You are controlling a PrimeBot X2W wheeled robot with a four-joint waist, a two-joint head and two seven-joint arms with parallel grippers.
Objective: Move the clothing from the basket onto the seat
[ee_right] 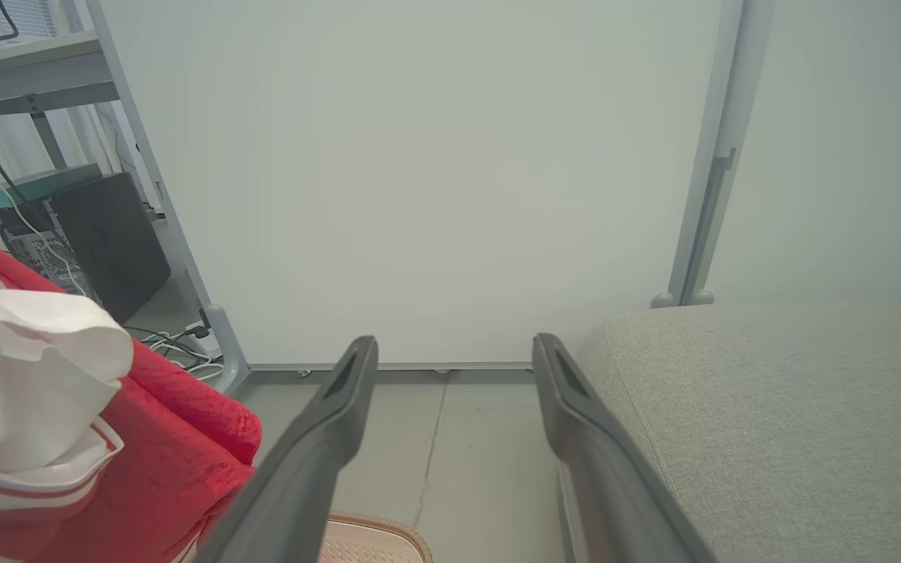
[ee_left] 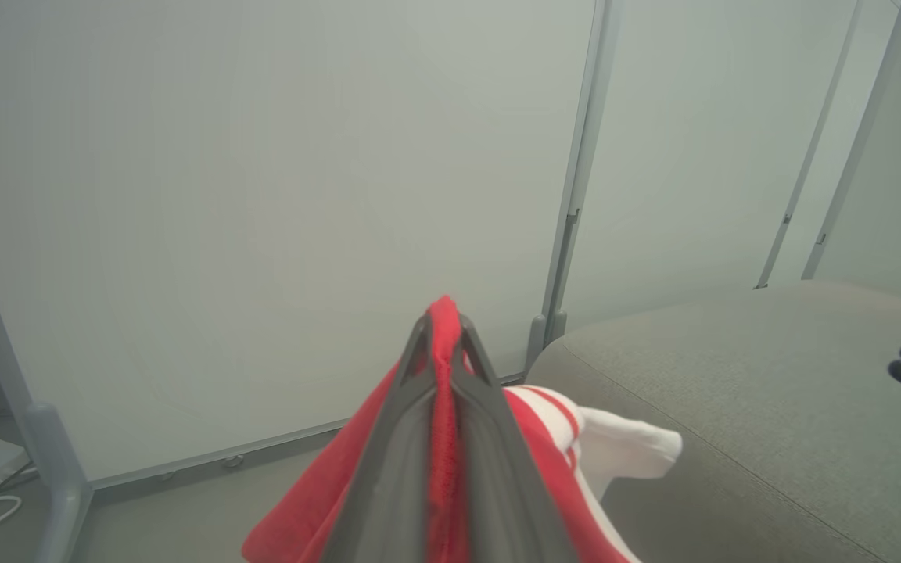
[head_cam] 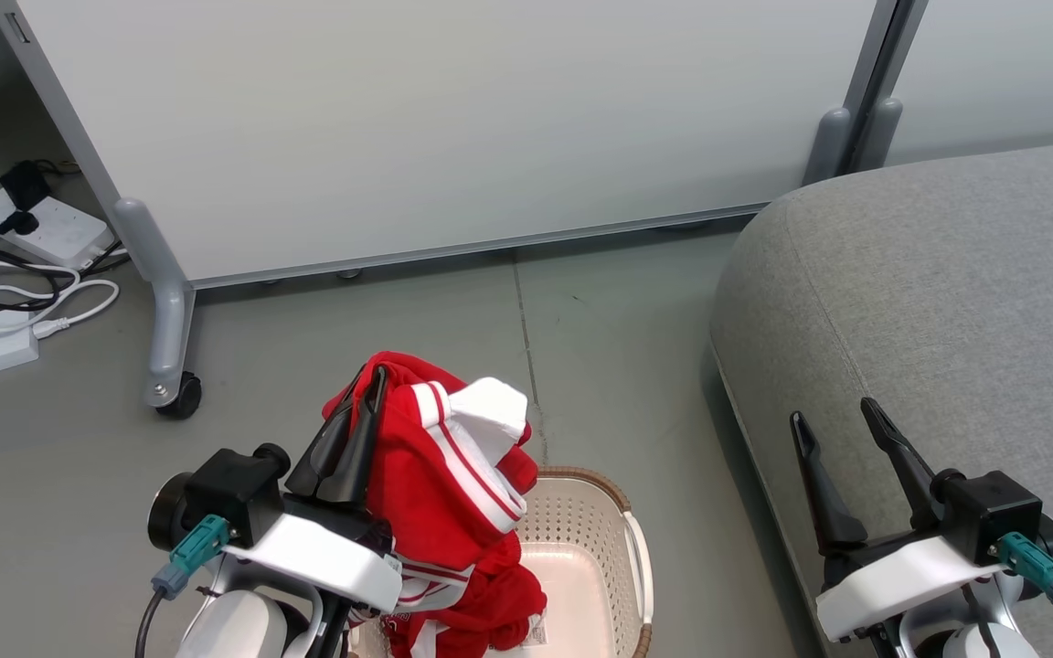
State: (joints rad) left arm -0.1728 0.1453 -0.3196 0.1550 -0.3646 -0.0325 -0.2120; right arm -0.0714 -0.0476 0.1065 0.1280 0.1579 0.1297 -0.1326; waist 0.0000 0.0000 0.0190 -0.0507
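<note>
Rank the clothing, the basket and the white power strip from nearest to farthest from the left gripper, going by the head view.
1. Clothing: clamped in the left gripper.
2. Basket: on the floor below it, to its right.
3. White power strip: far off on the floor at the upper left.

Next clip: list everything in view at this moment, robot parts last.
clothing: one, red with white trim, hanging from the left pincer over the basket
basket: one, cream with a brown rim, on the floor at the bottom of the head view
seat: one, grey, right side
partition panels: at least two, pale grey, behind everything
caster: one, black, under a partition leg
power strip: one, white, far left on the floor
cables: several, black and white, beside the strip
floor: grey
left pincer: shut on the clothing
right pincer: open, empty, over the seat's edge
</note>
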